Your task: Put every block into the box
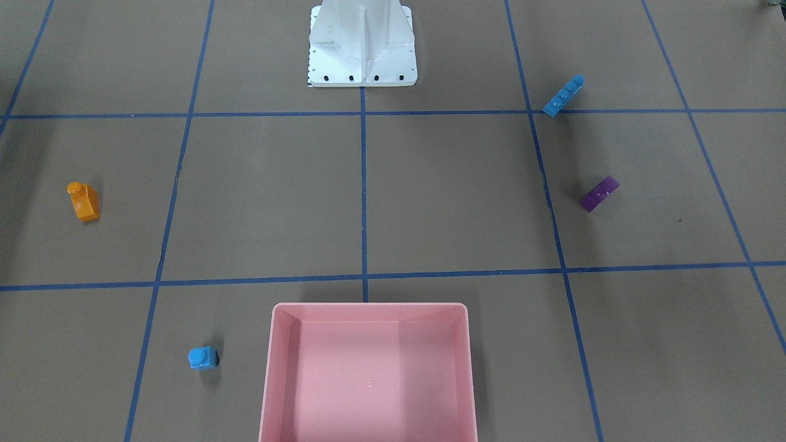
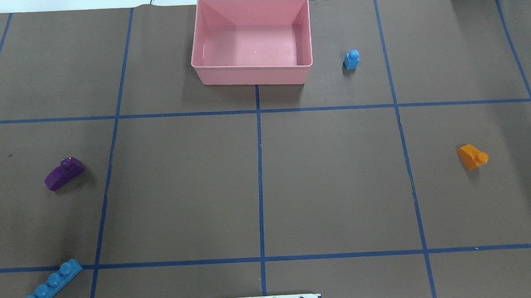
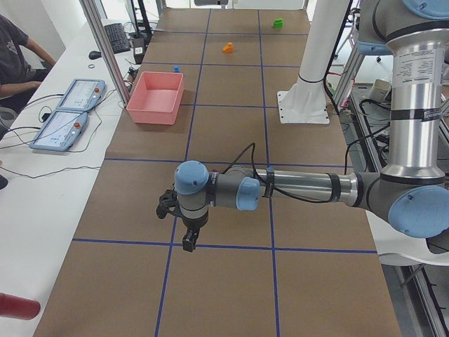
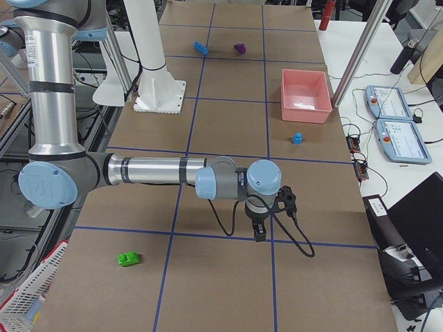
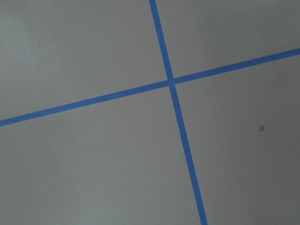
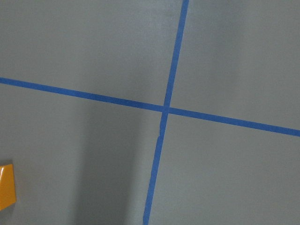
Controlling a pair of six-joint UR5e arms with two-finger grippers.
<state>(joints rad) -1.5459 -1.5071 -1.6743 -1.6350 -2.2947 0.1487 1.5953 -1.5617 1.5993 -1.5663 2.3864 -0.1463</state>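
0 of 5 in so far: the box [image 2: 252, 75] is bare inside, and every block sits out on the tabletop [image 2: 339, 186]. The left claw [image 3: 188, 242] and right claw [image 4: 259, 232] each hang over a crossing of blue tape [image 5: 171, 82], well away from the box at opposite ends. They show only in the side cams, so I can't tell if the fingers are apart or together.

First pick, prob. the orange block [image 2: 471, 156], since its edge already peeks into the right wrist cam. Centre over it, turn the wrist so the fingers meet flat sides, not the stud. Lift clear of the box wall before letting go.

Count:
- 1 box, 2 arms, 5 blocks, 1 of each.
- Small blue block [image 2: 351, 60]: just beside the box, robot's right.
- Orange: further out on that side.
- Green block [image 4: 129, 259]: farthest from the box, right end.
- Purple block [image 2: 63, 173]: left of the box, nearer the robot.
- Long blue block [image 2: 52, 284]: beyond the purple one, further from the box.
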